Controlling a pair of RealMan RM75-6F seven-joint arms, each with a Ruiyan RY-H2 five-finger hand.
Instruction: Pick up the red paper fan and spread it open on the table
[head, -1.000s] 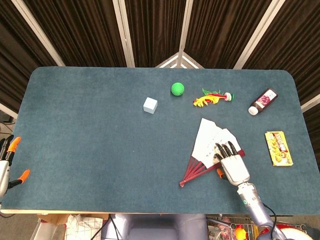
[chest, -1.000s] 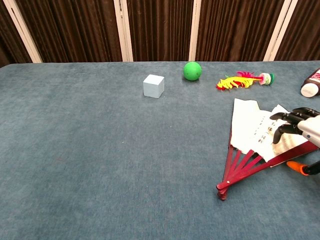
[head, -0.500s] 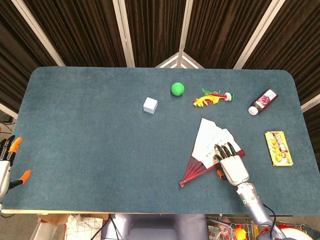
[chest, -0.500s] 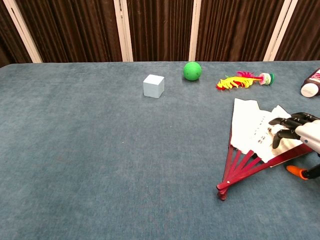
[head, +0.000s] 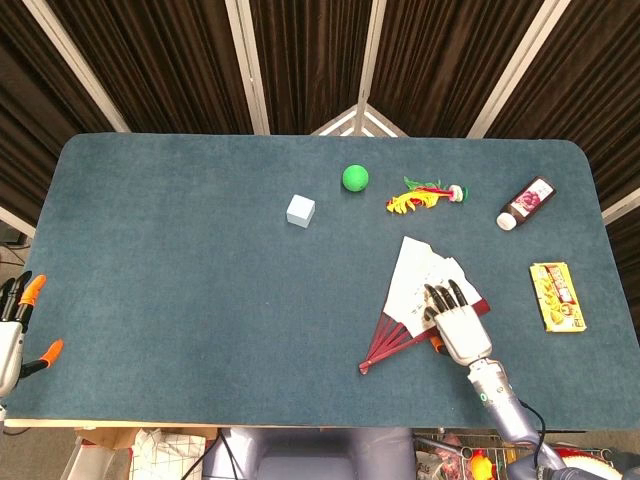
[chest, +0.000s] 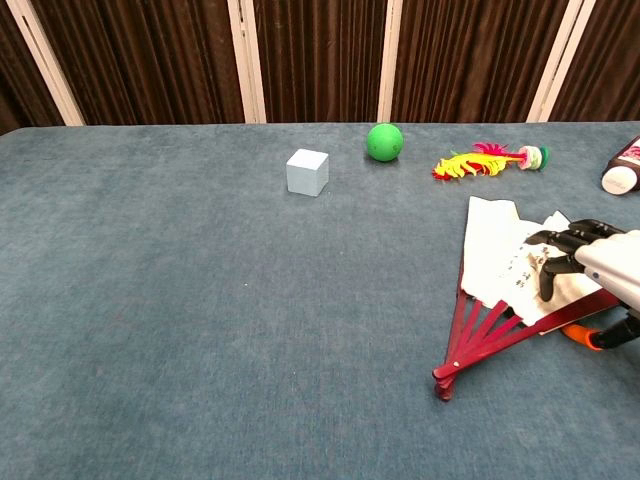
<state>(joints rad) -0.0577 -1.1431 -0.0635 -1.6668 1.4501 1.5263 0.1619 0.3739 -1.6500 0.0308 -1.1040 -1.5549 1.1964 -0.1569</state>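
Fan (head: 418, 300) (chest: 505, 270) lies part-spread on the surface (head: 180, 280) (chest: 200, 330), toward the right near edge, its red ribs gathered at a pivot pointing to the near side and its white paper leaf fanned out toward the far side. My right hand (head: 455, 325) (chest: 590, 265) sits palm-down over the fan's right edge, dark fingertips (head: 440, 296) (chest: 548, 270) resting on the paper; I see the fingers laid out side by side, pressing rather than gripping anything. My left hand (head: 12, 330) hangs off the surface's left near corner, fingers apart, holding nothing. Farther back I see a green ball (head: 355, 178) (chest: 384, 141), a pale cube (head: 300, 210) (chest: 307, 172), a feathered toy (head: 425, 195) (chest: 485, 161) and a bottle (head: 525, 203) (chest: 625, 168). A yellow packet (head: 559, 296) lies right of the fan.
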